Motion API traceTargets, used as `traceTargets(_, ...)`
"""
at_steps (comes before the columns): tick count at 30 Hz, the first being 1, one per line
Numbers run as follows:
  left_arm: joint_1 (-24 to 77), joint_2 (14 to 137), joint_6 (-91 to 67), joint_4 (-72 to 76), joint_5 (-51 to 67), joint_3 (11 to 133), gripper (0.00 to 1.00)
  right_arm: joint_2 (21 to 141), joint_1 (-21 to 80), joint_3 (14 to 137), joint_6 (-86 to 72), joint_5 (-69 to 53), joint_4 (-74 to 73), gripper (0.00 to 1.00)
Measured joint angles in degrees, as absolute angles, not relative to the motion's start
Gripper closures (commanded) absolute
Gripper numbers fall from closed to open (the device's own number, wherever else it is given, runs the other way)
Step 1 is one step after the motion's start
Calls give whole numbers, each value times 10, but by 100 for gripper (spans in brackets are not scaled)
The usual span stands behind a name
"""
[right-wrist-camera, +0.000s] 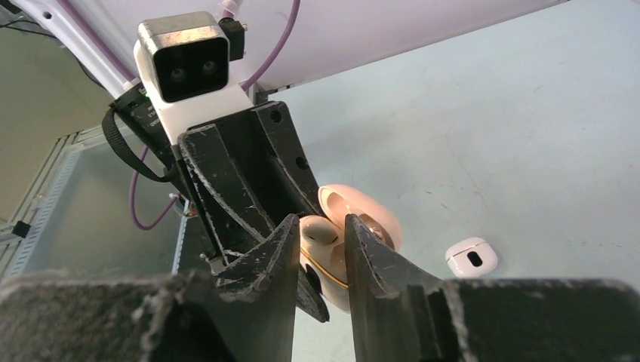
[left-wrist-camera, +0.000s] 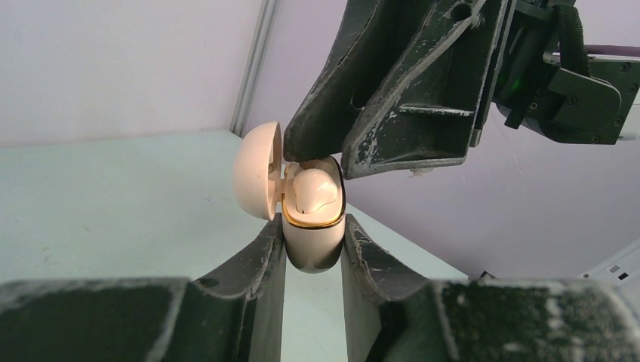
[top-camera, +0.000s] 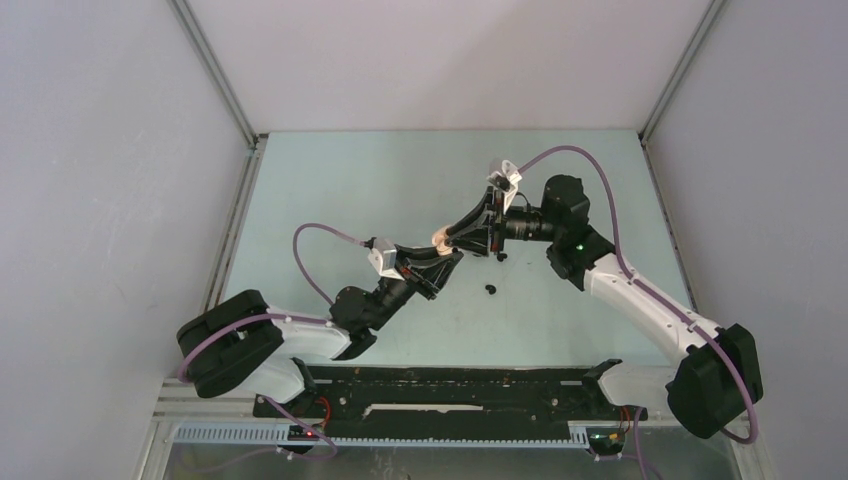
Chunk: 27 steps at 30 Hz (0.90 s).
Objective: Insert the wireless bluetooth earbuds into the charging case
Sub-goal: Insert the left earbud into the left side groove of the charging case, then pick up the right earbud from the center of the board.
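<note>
Clamping the glossy cream, gold-rimmed charging case by its body, lid swung open, left gripper is closed tight on it, while right gripper, jaws narrowly parted, straddles the cream pebble-shaped earbud seated in its well, contact unclear.

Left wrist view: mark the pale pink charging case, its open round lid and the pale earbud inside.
pale pink charging case (left-wrist-camera: 313,249), left wrist view, lower body.
open round lid (left-wrist-camera: 253,175), left wrist view, outer dome.
pale earbud (left-wrist-camera: 313,188), left wrist view, rounded top.
</note>
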<state>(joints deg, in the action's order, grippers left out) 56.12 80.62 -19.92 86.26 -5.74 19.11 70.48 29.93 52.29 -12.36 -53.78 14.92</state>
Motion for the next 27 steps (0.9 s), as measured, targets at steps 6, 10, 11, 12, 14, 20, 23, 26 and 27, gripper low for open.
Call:
traceTargets(6, 561, 806, -199, 863, -58, 190, 100, 684, 273, 523, -145, -575, 146, 67)
traceTargets(10, 561, 788, -186, 859, -60, 169, 100, 657, 209, 528, -171, -605, 152, 60)
traceTargets(11, 561, 774, -178, 850, -60, 161, 100, 653, 194, 531, -171, -606, 150, 59)
traceTargets(12, 561, 762, -173, 842, -61, 156, 100, 651, 184, 532, -165, -604, 148, 58)
traceTargets(14, 561, 728, -157, 809, -63, 150, 100, 651, 171, 534, -138, -589, 131, 56)
traceTargets(20, 561, 612, -109, 671, -80, 145, 100, 723, 159, 537, -66, -496, 79, 61)
traceTargets(23, 561, 566, -91, 630, -89, 117, 100, 797, 147, 550, -29, -427, 42, 67)
traceTargets(26, 561, 544, -82, 605, -93, 77, 100, 879, 132, 586, -3, -383, -5, 73)
traceTargets(27, 561, 540, -79, 599, -93, 66, 100, 901, 129, 597, 5, -371, -19, 74)
